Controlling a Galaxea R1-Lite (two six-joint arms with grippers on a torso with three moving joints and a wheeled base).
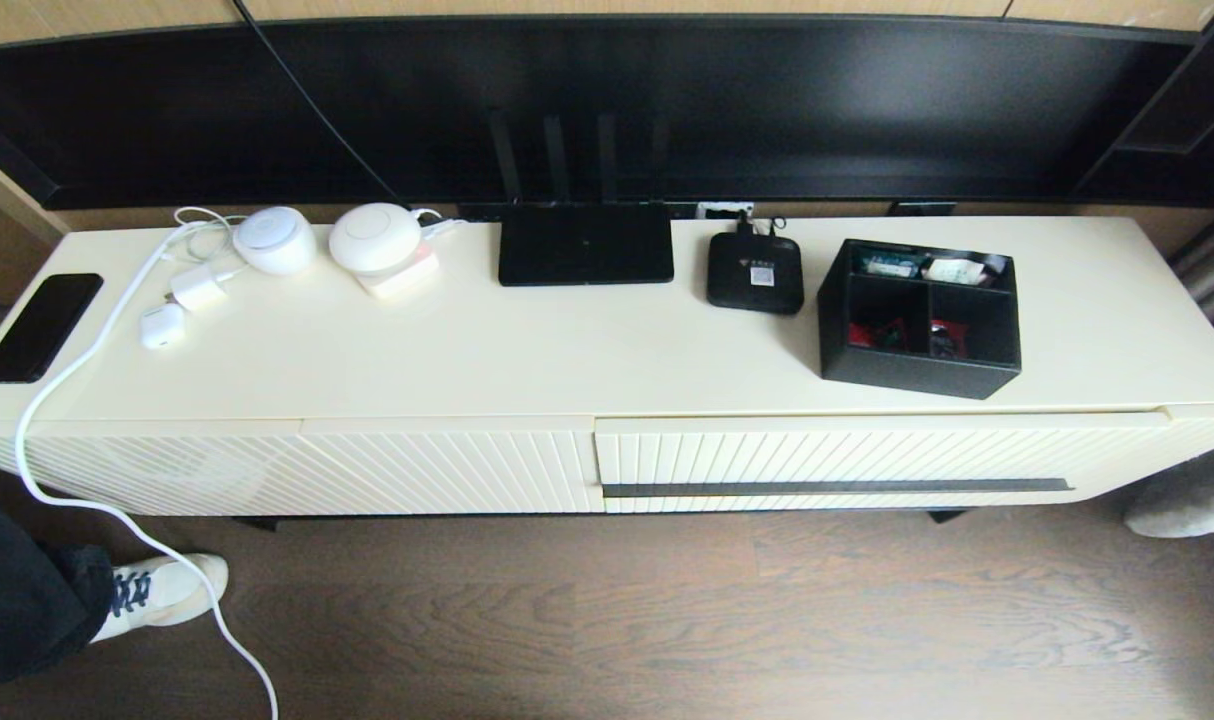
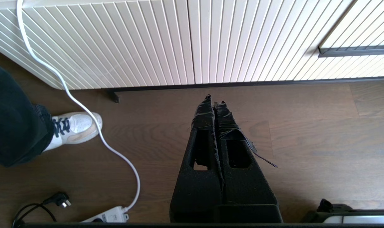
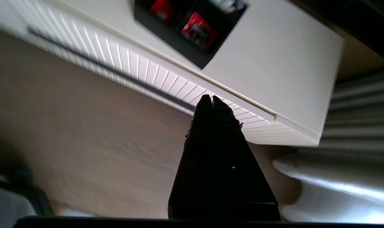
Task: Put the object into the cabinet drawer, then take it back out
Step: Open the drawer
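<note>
On top of the cabinet, above the shut cabinet drawer, sits the object. My right gripper and left gripper hang pressed together; I judge pulling the handle strip comes first.

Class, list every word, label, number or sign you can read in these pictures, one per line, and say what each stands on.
No text can be read.
set-top box: white sticker with print, too small to read.
organizer box: red packet inside bears blurred print; white items unreadable.
router: no legible marking.
Both grippers, left and right, carry no lettering.
</note>
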